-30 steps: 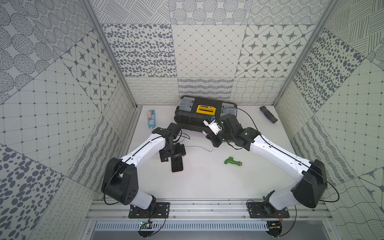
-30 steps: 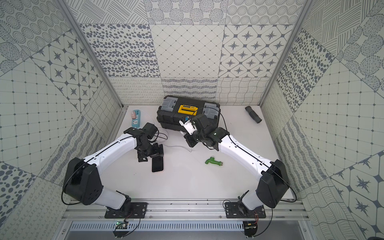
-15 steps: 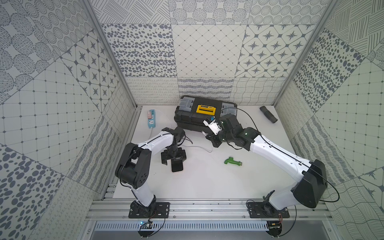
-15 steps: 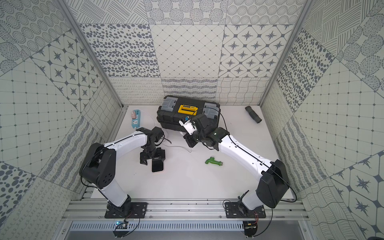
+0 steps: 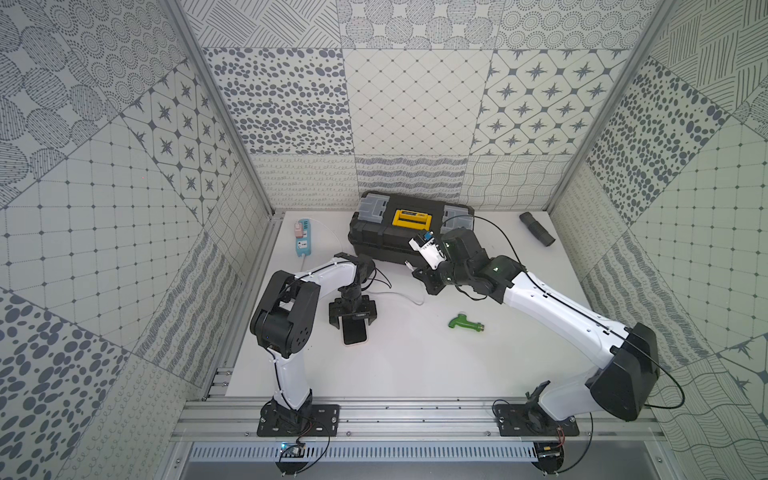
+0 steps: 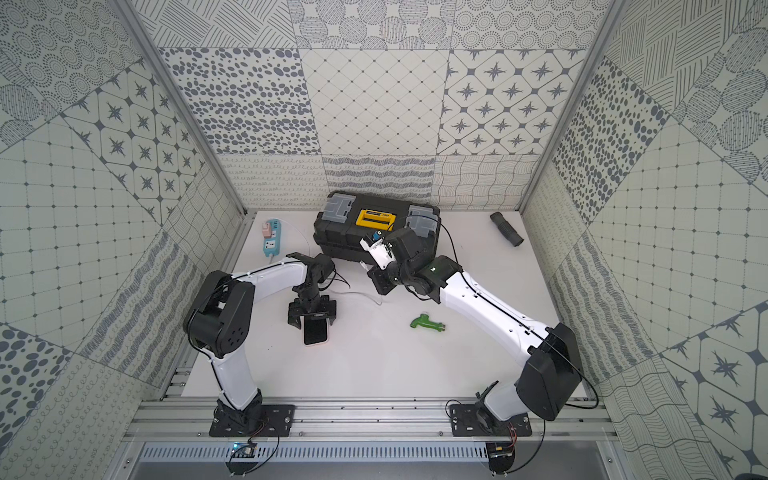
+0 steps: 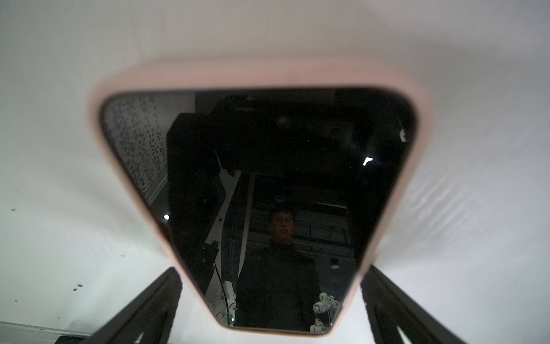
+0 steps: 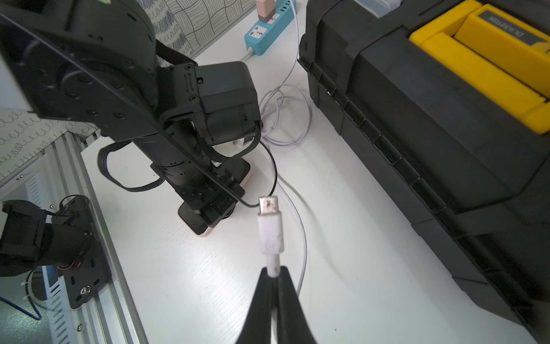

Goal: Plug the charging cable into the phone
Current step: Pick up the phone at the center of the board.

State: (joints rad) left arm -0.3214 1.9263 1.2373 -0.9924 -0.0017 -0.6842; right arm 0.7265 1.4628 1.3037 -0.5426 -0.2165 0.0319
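Top views, both. Phone (image 5: 354,332): flat on white table (image 5: 415,365), screen up, long axis running from left gripper (image 5: 353,321) back toward that arm's base. Left gripper: spread wide, straddling phone's far short end. Right gripper (image 5: 415,270): clenched on cable (image 5: 397,296), well apart from phone, which lies off its tip, lower, toward left arm. Cable slack trails over table between the two grippers. Left arm much the nearer to phone.

Left wrist view. Phone fills field between fingers (image 7: 143,312), one each side of pink rim; whether pads touch rim cannot be told. Screen glossy black. No port visible.

Right wrist view. Connector (image 8: 269,219): juts past pinched tips, held by cable just behind plug body, metal end forward. Phone ahead of and below connector, under left gripper; its long axis slants across connector's line, not along it. Judgement: plug needs turning into line with that axis, then bringing to a short end; which end carries port cannot be told. Toolbox (image 8: 416,119): close alongside right gripper, opposite phone side, limiting swing there. Power strip (image 8: 268,32): far beyond left gripper. Table smooth, likely slippery; phone probably slides under push unless left gripper pins it. Green fitting (image 5: 465,328): behind right gripper, off the path.
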